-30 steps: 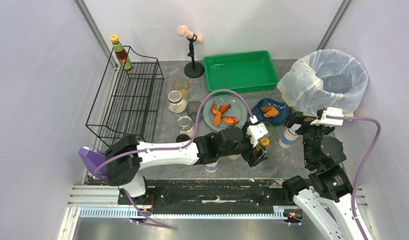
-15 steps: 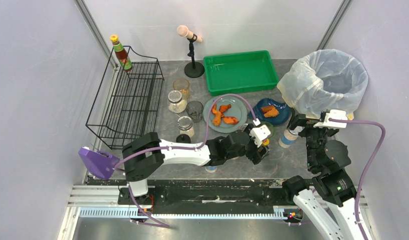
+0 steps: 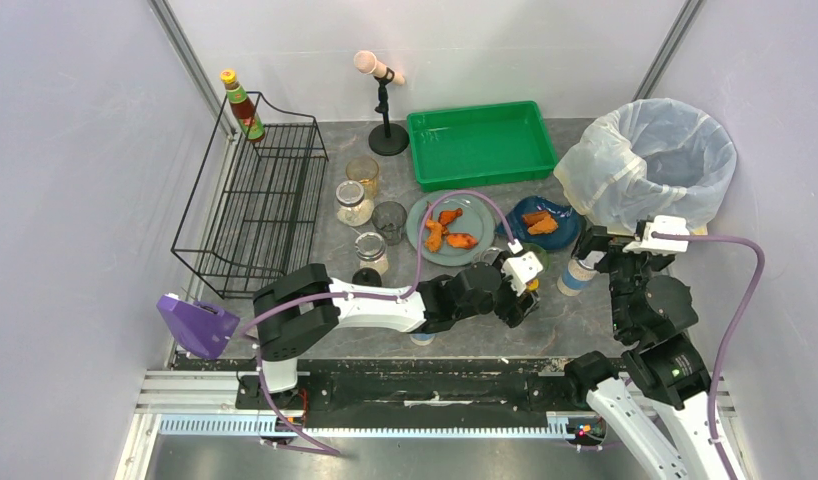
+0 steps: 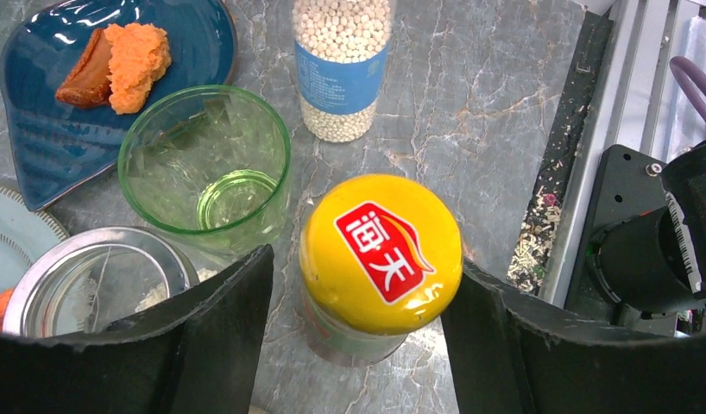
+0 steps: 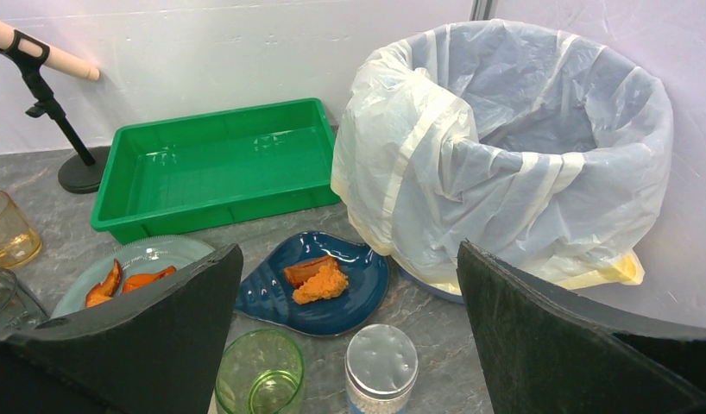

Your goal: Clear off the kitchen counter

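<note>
While straddling bottle (image 4: 380,250), left gripper (image 4: 362,263) parted: gap on one side, other side perhaps touching cap. Bottle upright on counter (image 4: 505,86), near front rail (image 4: 578,129), just beside green glass (image 4: 207,164). Right gripper (image 5: 348,248) spread wide, empty, above bead jar (image 5: 381,362), near blue plate (image 5: 367,293).

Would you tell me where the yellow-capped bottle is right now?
The yellow-capped bottle stands on the kitchen counter between the left gripper's open fingers in the left wrist view, beside the green glass.
</note>
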### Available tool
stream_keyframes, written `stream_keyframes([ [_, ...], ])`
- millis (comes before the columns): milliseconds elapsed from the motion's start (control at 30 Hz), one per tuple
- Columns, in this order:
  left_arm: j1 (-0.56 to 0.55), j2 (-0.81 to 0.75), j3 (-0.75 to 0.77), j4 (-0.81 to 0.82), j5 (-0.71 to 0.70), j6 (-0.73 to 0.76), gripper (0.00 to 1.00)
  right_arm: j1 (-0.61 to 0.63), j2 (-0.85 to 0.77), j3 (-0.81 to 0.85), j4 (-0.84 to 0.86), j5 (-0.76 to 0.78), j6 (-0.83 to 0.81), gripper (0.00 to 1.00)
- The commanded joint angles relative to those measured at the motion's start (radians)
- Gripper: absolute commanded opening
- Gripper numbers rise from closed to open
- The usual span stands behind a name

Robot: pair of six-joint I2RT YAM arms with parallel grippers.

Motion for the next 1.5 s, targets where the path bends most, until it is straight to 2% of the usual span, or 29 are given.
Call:
stream_keyframes([
  [0,-0.003,0.011,0.023,0.079,0.018,0.030,0.72,0.002,0.019,0.019,0.012,-0.015,-0.012,0.98],
  [200,-0.006,-0.002,0.024,0.085,0.029,0.041,0.61,0.001,0.026,0.010,0.019,-0.019,-0.009,0.98],
  [300,-0.009,-0.025,0.027,0.088,0.054,0.036,0.46,0.001,0.031,0.005,0.019,-0.019,-0.008,0.98],
  [433,-0.019,-0.070,0.034,0.063,0.086,0.033,0.21,0.001,0.032,0.001,0.024,-0.012,-0.013,0.98],
  [567,-0.019,-0.143,0.043,0.010,0.091,0.023,0.04,0.002,0.032,-0.001,0.031,-0.008,-0.019,0.98],
  [600,-0.020,-0.161,0.056,-0.021,0.108,0.021,0.02,0.002,0.032,-0.001,0.031,-0.001,-0.017,0.98],
  [833,-0.017,-0.274,0.184,-0.253,0.099,0.001,0.02,0.001,0.017,-0.013,0.050,0.041,-0.022,0.98],
  [1100,0.016,-0.372,0.374,-0.540,0.027,0.007,0.02,0.002,-0.010,-0.029,0.079,0.099,-0.039,0.98],
  [1300,0.106,-0.388,0.576,-0.804,-0.045,0.026,0.02,0.001,-0.014,-0.043,0.083,0.097,-0.022,0.98],
  [1467,0.243,-0.404,0.693,-0.956,-0.080,0.008,0.02,0.001,-0.011,-0.053,0.087,0.080,-0.013,0.98],
])
